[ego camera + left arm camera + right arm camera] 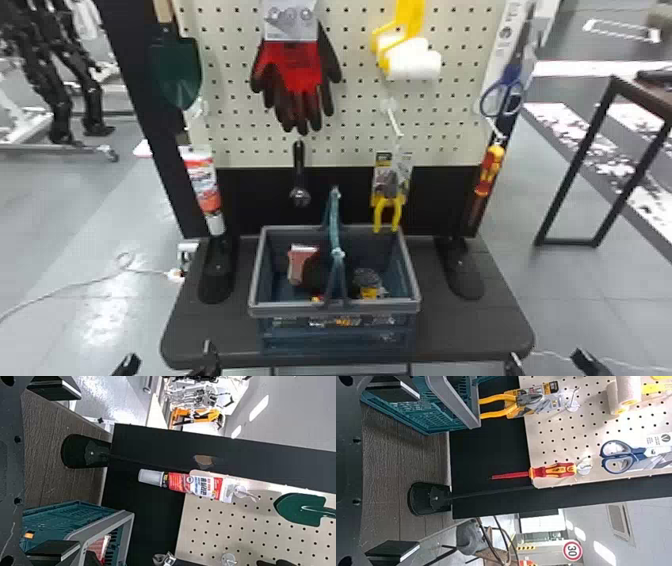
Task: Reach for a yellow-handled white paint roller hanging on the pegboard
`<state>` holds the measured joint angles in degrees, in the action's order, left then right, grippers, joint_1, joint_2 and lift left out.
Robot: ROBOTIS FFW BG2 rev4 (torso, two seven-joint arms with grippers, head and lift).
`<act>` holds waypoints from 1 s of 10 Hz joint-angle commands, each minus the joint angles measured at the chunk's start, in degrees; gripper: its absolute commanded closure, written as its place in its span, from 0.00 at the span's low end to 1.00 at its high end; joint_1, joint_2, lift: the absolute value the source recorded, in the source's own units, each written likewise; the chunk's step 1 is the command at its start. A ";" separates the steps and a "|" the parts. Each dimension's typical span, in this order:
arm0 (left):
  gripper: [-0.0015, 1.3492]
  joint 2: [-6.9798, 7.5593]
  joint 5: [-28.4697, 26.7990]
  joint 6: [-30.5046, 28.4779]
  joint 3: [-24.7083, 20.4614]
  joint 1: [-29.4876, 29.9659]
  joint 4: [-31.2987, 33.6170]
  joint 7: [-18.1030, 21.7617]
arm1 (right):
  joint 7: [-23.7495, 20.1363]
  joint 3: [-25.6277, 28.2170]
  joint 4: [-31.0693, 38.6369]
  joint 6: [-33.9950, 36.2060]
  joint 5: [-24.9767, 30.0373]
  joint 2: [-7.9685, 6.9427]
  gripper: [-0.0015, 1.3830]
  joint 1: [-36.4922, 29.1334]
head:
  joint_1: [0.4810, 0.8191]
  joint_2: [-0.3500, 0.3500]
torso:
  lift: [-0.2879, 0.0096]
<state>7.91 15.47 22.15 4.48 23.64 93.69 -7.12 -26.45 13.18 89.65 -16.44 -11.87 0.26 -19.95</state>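
The white paint roller [414, 61] with its yellow handle hangs high on the pegboard [350, 115], right of the middle. In the right wrist view the roller [628, 394] lies far beyond the fingers. My right gripper [550, 362] is low at the bottom edge of the head view, well below and to the right of the roller. Its fingers stand wide apart in the right wrist view, the gripper [393, 470] holding nothing. On the left, my left gripper [167, 359] is parked low, and that gripper [55, 470] is open and unladen.
A basket [334, 307] with several items stands on the dark table [465, 330] below the board. Around the roller hang gloves [295, 75], pliers [387, 200], scissors [502, 97] and a screwdriver [490, 170]. The pliers' hook [393, 120] juts out below the roller.
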 commanded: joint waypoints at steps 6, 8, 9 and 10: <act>0.00 0.00 0.00 0.00 0.00 0.00 0.00 0.00 | 0.00 0.00 0.00 0.00 0.00 -0.32 0.00 0.00 | 0.20 0.50 | 0.63; 0.00 0.00 0.00 0.00 0.00 0.00 0.00 0.00 | 0.00 0.00 0.00 0.00 0.00 -0.32 0.00 0.00 | 0.20 0.50 | 0.63; 0.00 0.00 0.00 0.00 0.00 0.00 0.00 0.00 | 0.00 0.00 0.00 0.00 0.00 -0.32 0.00 0.00 | 0.20 0.50 | 0.63; 0.00 0.00 0.00 0.00 0.00 0.00 0.00 0.00 | 0.00 0.00 0.00 0.00 0.00 -0.32 0.00 0.00 | 0.20 0.50 | 0.63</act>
<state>7.91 15.47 22.15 4.48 23.64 93.69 -7.12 -26.45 13.18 89.65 -16.44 -11.87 0.26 -19.95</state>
